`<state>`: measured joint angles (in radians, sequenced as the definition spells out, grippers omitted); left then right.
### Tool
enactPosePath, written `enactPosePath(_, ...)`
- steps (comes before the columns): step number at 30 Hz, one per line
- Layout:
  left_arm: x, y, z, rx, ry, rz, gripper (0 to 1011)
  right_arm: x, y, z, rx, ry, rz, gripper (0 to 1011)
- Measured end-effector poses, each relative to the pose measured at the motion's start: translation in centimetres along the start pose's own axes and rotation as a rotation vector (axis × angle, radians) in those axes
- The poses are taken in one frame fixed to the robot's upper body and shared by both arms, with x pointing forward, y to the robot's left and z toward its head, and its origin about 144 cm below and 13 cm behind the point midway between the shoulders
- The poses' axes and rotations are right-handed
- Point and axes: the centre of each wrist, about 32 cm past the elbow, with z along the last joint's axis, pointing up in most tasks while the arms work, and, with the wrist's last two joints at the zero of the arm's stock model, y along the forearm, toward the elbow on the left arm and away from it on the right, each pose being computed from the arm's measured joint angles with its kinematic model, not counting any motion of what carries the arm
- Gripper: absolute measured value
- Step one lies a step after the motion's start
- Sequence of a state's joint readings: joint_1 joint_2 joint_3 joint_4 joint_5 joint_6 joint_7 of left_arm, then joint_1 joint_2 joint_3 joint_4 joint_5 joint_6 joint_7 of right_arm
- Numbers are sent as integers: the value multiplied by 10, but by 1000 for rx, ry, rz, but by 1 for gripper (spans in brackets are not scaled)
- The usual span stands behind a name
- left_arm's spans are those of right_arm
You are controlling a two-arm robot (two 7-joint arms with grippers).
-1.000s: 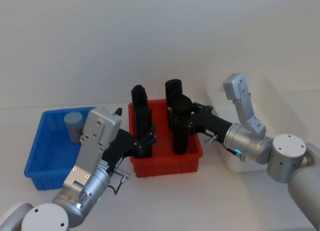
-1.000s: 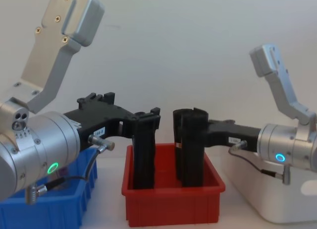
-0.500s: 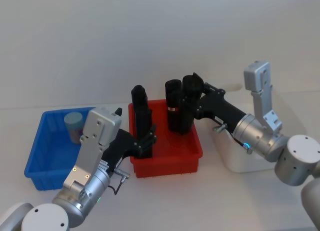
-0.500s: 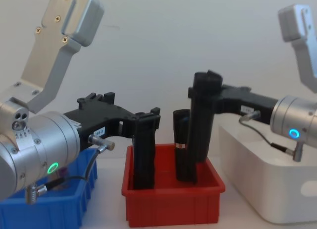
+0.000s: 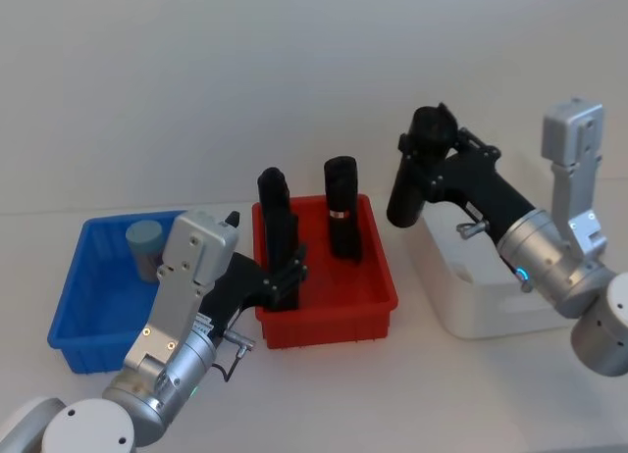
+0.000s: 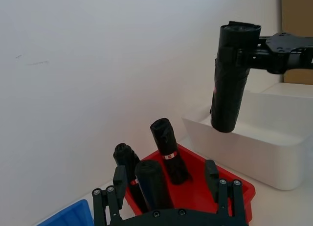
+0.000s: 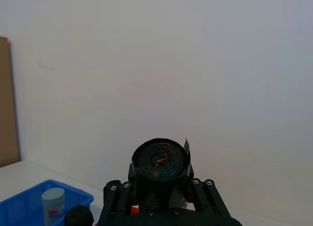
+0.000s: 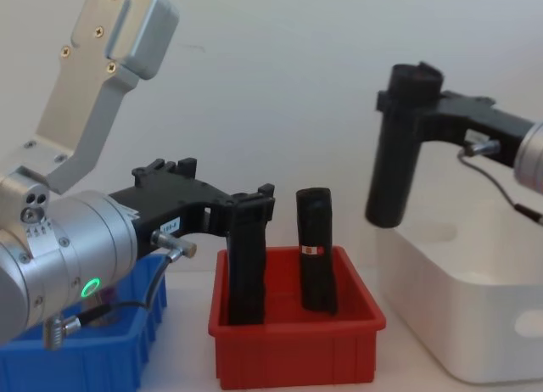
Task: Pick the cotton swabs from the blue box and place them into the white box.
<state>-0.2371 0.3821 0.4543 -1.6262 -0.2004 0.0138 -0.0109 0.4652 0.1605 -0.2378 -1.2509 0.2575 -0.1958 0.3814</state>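
The right gripper has its jaws clamped on a black sleeve, held upright over the near edge of the white box (not what the task asks for). The left gripper, jaws open around another black sleeve, sits at the red bin. A cotton swab tub waits in the blue box, so I judge the swab transfer undone.

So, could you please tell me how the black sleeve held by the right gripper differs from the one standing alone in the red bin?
The held black sleeve hangs in the right gripper above the white box rim; the standing black sleeve rests in the red bin, ungripped and showing a small red-and-white band. Both are black, roughly upright cylinders.
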Motion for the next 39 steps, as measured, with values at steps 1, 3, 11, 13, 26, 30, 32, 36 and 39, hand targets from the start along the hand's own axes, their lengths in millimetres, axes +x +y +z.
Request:
enactPosePath(1, 0, 0, 0, 0, 0, 0, 1004, 0, -2, 1, 2, -1, -14, 504)
enactPosePath(3, 0, 0, 0, 0, 0, 0, 1004, 1, -7, 5, 7, -8, -46, 504)
enactPosePath(11, 0, 0, 0, 0, 0, 0, 1004, 8, -25, 16, 6, -23, -165, 504)
enactPosePath(13, 0, 0, 0, 0, 0, 0, 1004, 10, -28, 17, 4, -26, -185, 504)
enactPosePath(26, 0, 0, 0, 0, 0, 0, 1004, 24, -48, 19, -61, -28, -310, 504)
enactPosePath(30, 0, 0, 0, 0, 0, 0, 1004, 27, -51, 18, -91, -24, -325, 504)
enactPosePath(32, 0, 0, 0, 0, 0, 0, 1004, 28, -52, 16, -111, -22, -330, 504)
enactPosePath(36, 0, 0, 0, 0, 0, 0, 1004, 30, -54, 13, -144, -19, -336, 504)
enactPosePath(39, 0, 0, 0, 0, 0, 0, 1004, 32, -55, 10, -170, -16, -339, 504)
